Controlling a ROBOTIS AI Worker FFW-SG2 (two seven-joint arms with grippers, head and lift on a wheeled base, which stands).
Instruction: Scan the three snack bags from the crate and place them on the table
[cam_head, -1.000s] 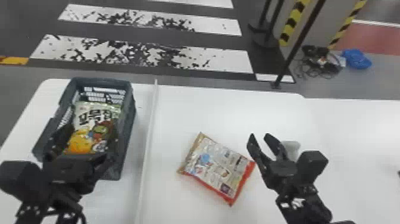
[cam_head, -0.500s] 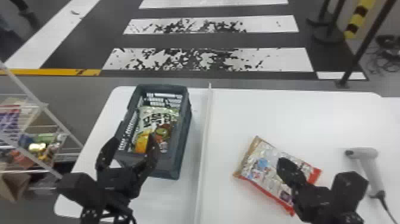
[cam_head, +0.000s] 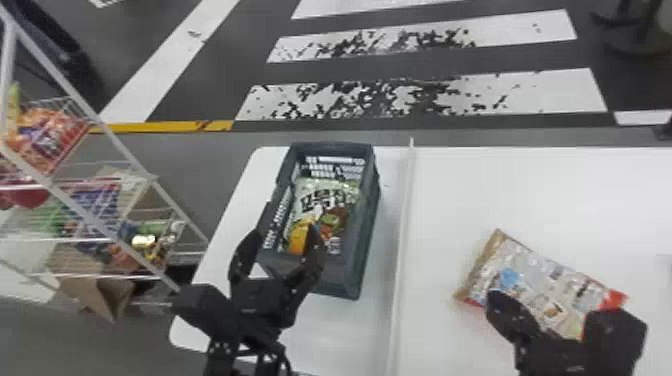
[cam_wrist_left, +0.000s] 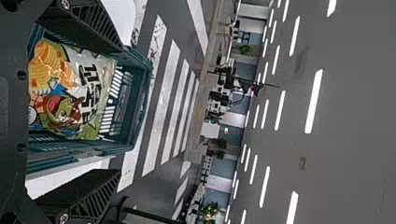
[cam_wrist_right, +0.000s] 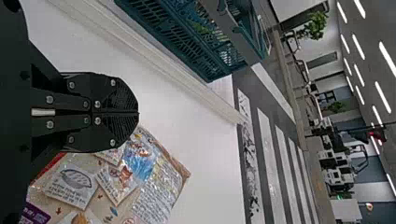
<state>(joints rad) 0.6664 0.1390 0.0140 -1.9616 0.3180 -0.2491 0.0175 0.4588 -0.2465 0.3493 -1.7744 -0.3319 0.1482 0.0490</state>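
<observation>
My left gripper (cam_head: 280, 237) stands open at the near end of the dark crate (cam_head: 367, 225), its fingers apart over the near rim. Inside the crate lies a white and green snack bag (cam_head: 325, 210). The left wrist view has the same bag (cam_wrist_left: 84, 84) beyond the open left gripper (cam_wrist_left: 121, 111). Another snack bag (cam_head: 540, 280) lies flat on the table right of the divider, red at one end. My right gripper (cam_head: 492, 297) is over its near edge, shut with nothing held; in the right wrist view the right gripper (cam_wrist_right: 138, 113) overlaps the bag (cam_wrist_right: 154, 186).
A raised white strip (cam_head: 402, 240) runs across the white table (cam_head: 500, 185) between crate and loose bag. Left of the table stands a wire rack (cam_head: 145, 175) with packaged goods. Striped floor lies beyond the table.
The head view has swung left, bringing in the rack and dropping the grey scanner at the right. My right gripper has moved from beside the scanner to the loose bag and shut. The left remains open.
</observation>
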